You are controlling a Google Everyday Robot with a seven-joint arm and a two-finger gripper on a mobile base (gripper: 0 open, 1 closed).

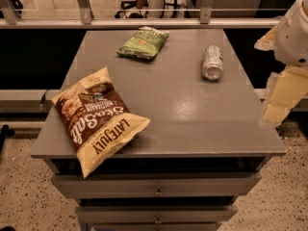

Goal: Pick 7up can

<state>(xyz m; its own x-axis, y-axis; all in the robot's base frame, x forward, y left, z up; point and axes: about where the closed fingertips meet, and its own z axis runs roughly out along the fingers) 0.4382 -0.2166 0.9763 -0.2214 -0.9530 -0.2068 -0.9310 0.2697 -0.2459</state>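
Note:
The 7up can (212,62) is a small silvery can lying on its side on the grey table top (192,114), at the far right part, with its shiny round end facing me. My gripper (279,99) hangs at the right edge of the view, off the table's right side. It is to the right of the can and nearer to me, apart from it and holding nothing that I can see.
A green crinkled snack bag (143,43) lies at the far middle of the table. A large brown and yellow chip bag (98,119) lies at the near left, overhanging the front edge. Drawers (156,186) sit below the top. A railing (144,22) runs behind the table.

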